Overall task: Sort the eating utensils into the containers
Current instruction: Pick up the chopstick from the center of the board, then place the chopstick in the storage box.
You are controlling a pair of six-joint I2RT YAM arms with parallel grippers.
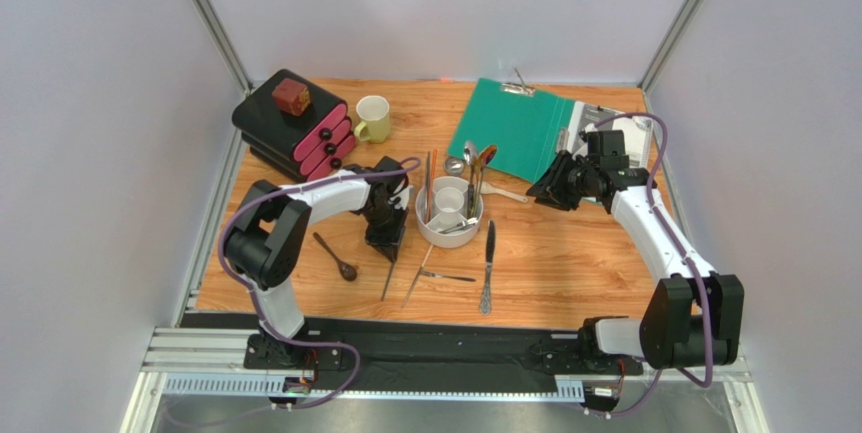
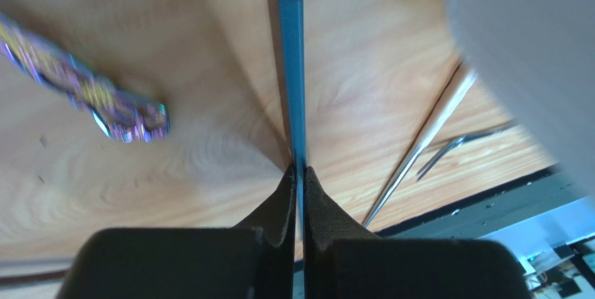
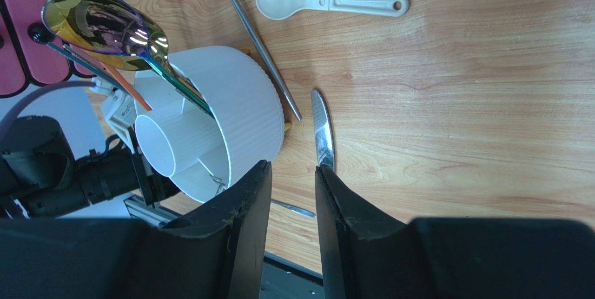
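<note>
My left gripper (image 1: 388,241) (image 2: 298,168) is shut on a slim dark utensil (image 2: 291,69), which reaches from the jaws toward the near edge (image 1: 384,281), just left of the white partitioned holder (image 1: 445,241). An iridescent purple spoon (image 2: 91,93) lies left of it (image 1: 339,259). My right gripper (image 1: 541,194) (image 3: 290,173) is open and empty, right of the holder (image 3: 237,104). The holder has an iridescent spoon (image 3: 105,23) and other utensils in it. A silver knife (image 3: 321,135) (image 1: 489,266), a white ceramic spoon (image 3: 321,2) (image 1: 506,193) and a silver long-handled utensil (image 3: 258,48) lie on the table.
A silver chopstick (image 1: 417,276) (image 2: 426,138) and a small silver fork (image 1: 447,276) lie near the front edge. More utensils (image 1: 470,160) lie behind the holder. A pale yellow mug (image 1: 372,118), a black and pink drawer box (image 1: 293,130) and a green clipboard folder (image 1: 516,125) stand at the back.
</note>
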